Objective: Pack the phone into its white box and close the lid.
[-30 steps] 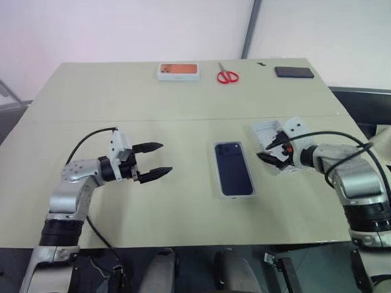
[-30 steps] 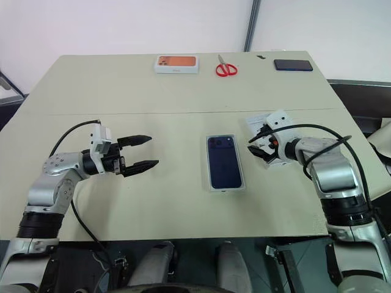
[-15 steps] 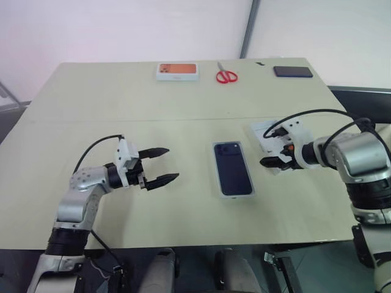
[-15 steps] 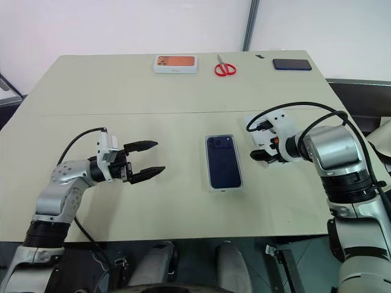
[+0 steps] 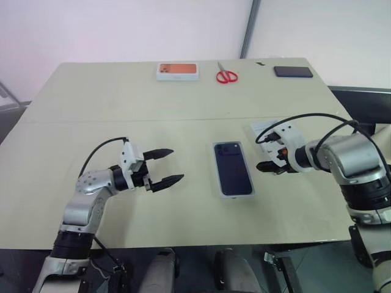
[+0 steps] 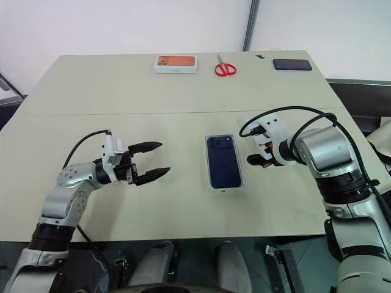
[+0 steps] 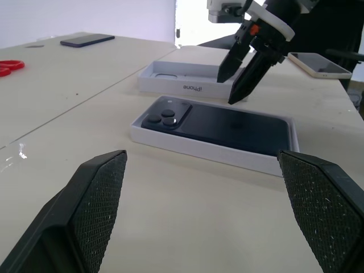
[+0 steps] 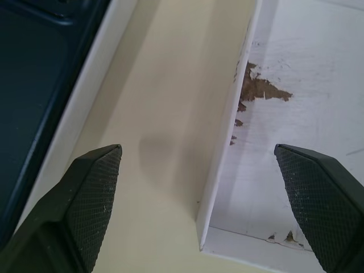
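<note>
Phone lay packed in the white box at table centre, so lid-fetching was in hand: right gripper, jaws apart and empty, hung over the left wall of the lid, needing to straddle that wall; left gripper wide, idle.

Table bears white box, lid, scissors.

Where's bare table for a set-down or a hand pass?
Free: the wide strip between the left gripper and the white box holding the phone, and the middle band before the scissors. Crowded: the gap between box and lid, where the right gripper sits.
</note>
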### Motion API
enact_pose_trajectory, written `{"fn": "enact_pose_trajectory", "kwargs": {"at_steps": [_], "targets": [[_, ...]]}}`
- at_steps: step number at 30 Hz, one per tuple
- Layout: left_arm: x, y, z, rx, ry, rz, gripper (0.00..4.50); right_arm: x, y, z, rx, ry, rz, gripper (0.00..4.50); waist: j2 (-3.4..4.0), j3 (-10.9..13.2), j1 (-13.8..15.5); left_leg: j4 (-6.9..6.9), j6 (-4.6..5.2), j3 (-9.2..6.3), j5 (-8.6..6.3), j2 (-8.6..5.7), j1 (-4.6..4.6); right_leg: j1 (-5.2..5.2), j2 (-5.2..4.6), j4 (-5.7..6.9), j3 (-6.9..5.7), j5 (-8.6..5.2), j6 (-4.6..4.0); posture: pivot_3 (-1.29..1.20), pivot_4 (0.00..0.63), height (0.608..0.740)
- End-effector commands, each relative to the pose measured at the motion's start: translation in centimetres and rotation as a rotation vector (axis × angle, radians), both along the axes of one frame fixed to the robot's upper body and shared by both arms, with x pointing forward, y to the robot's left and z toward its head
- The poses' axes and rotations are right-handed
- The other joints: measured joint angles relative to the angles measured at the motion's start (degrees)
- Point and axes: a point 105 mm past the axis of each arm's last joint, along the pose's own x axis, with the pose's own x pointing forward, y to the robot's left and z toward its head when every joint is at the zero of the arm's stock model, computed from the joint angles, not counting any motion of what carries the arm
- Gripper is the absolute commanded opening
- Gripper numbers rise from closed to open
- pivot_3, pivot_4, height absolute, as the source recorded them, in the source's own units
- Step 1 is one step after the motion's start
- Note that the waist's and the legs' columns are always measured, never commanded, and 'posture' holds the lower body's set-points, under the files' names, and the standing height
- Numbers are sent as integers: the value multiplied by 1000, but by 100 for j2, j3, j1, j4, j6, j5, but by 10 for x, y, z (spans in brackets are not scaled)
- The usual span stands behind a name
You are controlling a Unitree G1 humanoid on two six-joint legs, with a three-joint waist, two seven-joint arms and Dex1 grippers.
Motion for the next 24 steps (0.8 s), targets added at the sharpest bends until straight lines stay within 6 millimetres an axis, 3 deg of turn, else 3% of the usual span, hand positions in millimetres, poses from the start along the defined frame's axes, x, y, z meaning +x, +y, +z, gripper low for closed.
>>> {"fn": "enact_pose_trajectory", "kwargs": {"at_steps": [1, 7, 16, 21, 24], "targets": [[-3, -5, 11, -12, -56, -10, 4500, 4, -1, 6, -7, -35, 1, 2690, 0, 0, 4, 0, 0, 0, 0, 0, 0, 0, 0, 0, 0, 0, 0, 0, 150, 740], [-5, -6, 10, -11, -52, -7, 4500, 7, -6, -4, -28, -31, -20, 54, -1, 0, 2, 0, 0, 1, 0, 0, 0, 0, 0, 0, 1, 0, 0, 0, 150, 740], [-2, -3, 12, -13, -51, 8, 4500, 12, -4, 0, -3, -59, -73, 54, -1, -1, -11, 2, 0, 0, 0, 0, 2, 3, 6, -1, 1, 0, 0, 0, 150, 740], [1, -2, 14, -19, -46, 14, 4500, 22, 2, 21, 104, -136, -128, 54, 1, 0, -10, 1, 0, -1, 0, 0, 1, 1, 7, 0, 3, 0, 0, 0, 150, 740], [5, 2, 17, -30, -47, 34, 4500, 31, 9, 44, 223, -264, -120, 54, 1, 1, 4, 0, 0, 0, 0, 0, 0, 0, 7, 0, 2, 0, 0, 0, 150, 740]]}}
